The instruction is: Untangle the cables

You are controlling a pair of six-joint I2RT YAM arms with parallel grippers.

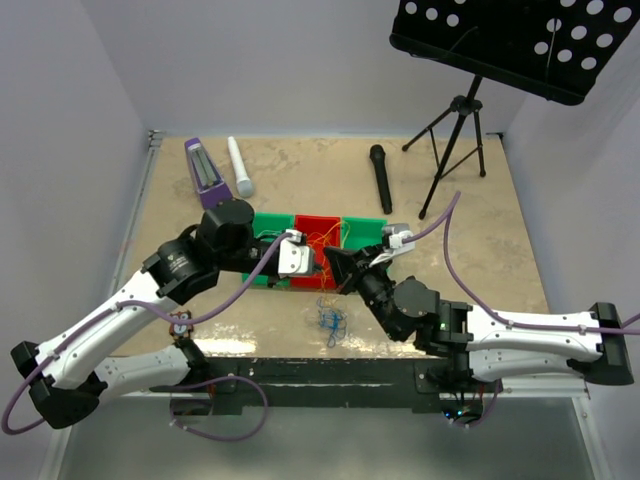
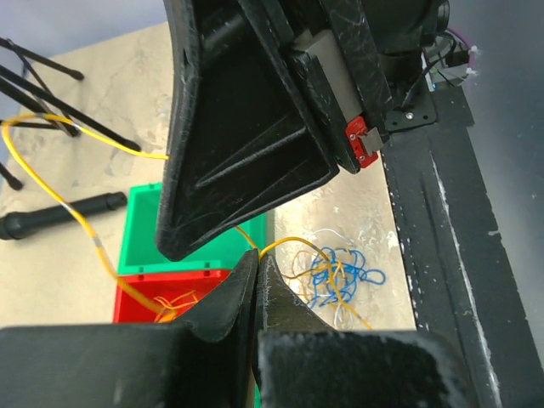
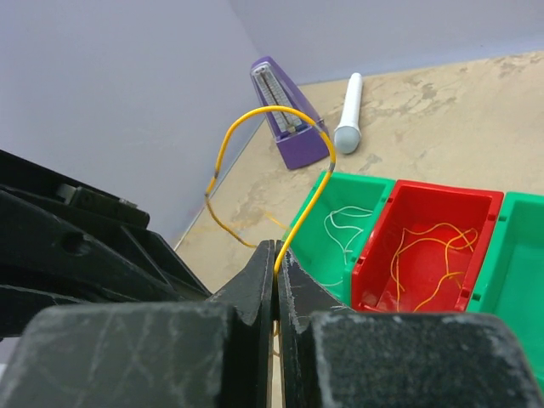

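The cables are a small tangle of blue, white and orange-yellow wire (image 1: 330, 322) on the table in front of the bins; it also shows in the left wrist view (image 2: 340, 274). My left gripper (image 1: 318, 262) (image 2: 257, 255) is shut on a yellow cable (image 2: 293, 245) that runs down to the tangle. My right gripper (image 1: 338, 272) (image 3: 276, 255) is shut on the same yellow cable (image 3: 302, 208), which arcs up in a loop above it. The two grippers meet tip to tip high above the red bin. The right gripper's black body fills the upper left wrist view.
A red bin (image 1: 318, 226) (image 3: 476, 204) holds orange wires; the left green bin (image 3: 374, 183) holds a white wire, and another green bin (image 1: 362, 228) stands to the right. A purple metronome (image 1: 205, 172), white microphone (image 1: 240, 167), black microphone (image 1: 381, 177) and music-stand tripod (image 1: 455, 130) stand at the back.
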